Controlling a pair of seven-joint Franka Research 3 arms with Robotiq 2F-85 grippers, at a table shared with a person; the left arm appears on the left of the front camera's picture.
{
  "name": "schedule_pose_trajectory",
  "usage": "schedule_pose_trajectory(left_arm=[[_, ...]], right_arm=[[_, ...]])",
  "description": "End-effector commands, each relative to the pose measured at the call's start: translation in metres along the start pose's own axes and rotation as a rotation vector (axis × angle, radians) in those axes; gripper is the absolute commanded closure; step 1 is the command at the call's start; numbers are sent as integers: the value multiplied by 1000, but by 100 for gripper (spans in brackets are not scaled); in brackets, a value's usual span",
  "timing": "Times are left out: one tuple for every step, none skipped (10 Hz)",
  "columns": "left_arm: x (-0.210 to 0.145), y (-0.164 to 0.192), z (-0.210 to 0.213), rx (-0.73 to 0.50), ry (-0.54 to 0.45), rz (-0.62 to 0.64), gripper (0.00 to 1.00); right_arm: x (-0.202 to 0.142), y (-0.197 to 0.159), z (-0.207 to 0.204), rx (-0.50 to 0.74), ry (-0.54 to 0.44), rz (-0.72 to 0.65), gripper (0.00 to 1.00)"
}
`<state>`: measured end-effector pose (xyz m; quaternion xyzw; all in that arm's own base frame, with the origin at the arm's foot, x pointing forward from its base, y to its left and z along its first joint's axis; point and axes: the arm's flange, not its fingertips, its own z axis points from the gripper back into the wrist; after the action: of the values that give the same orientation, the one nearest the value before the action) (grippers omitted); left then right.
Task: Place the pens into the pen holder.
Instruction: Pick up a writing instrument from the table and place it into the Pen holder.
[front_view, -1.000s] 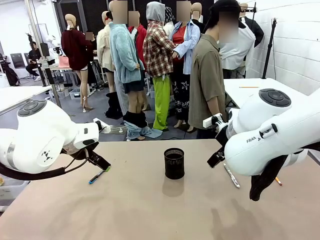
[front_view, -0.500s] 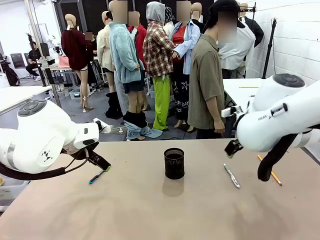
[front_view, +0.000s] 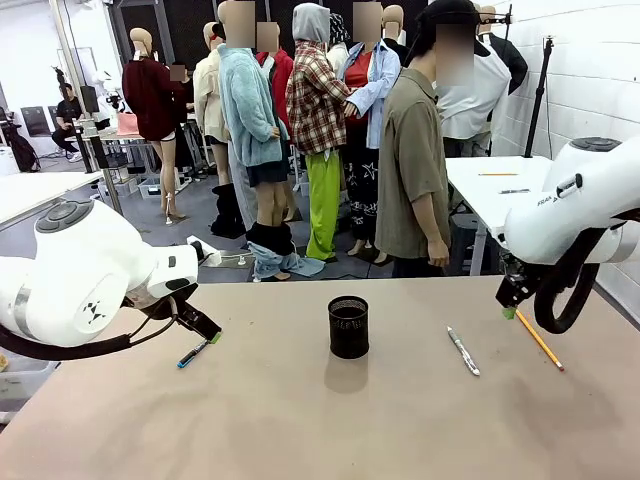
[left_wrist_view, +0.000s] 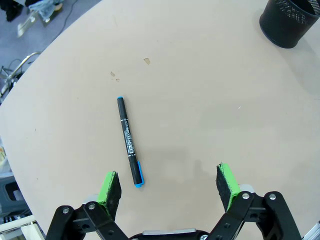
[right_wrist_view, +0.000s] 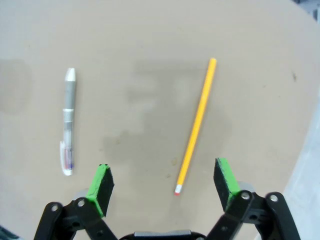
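Note:
The black mesh pen holder (front_view: 348, 327) stands upright mid-table and shows again in the left wrist view's top corner (left_wrist_view: 292, 22). A dark marker with blue ends (left_wrist_view: 129, 140) lies flat on the table, just ahead of my left gripper (left_wrist_view: 170, 187), beside its left pad. That gripper (front_view: 205, 330) hovers open over the marker (front_view: 193, 353). A silver-white pen (front_view: 463, 351) and an orange pencil (front_view: 539, 340) lie right of the holder. My right gripper (front_view: 507, 305) hangs open above the table. The pencil (right_wrist_view: 197, 121) reaches toward its open jaws (right_wrist_view: 162, 182), and the silver pen (right_wrist_view: 68, 121) lies off to the left.
A person (front_view: 415, 160) stands at the table's far edge, side-on, hands down. A white table (front_view: 500, 185) sits behind on the right. The tan tabletop (front_view: 300, 420) is bare in front of the holder.
My right arm has swung right and back, from over the silver pen to beside the orange pencil. The left arm and all three pens stayed put.

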<state>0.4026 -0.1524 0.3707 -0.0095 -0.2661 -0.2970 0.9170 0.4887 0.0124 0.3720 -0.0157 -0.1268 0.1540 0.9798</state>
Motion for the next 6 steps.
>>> schedule_pose_trajectory(left_arm=[[0,1,1,1,-3,3,0],[0,1,1,1,-3,3,0],[0,1,1,1,-3,3,0],[0,1,1,1,-3,3,0],[0,1,1,1,-3,3,0],[0,1,1,1,-3,3,0]], right_arm=[[11,-11,-20,12,58,-64,0],[13,-22,-35,21,78,-95,0],[16,-29,-48,38,91,-102,0],[16,-32,-59,44,112,-98,0],[14,-36,-68,42,128,-107,0],[13,-41,-76,51,138,-125,0]])
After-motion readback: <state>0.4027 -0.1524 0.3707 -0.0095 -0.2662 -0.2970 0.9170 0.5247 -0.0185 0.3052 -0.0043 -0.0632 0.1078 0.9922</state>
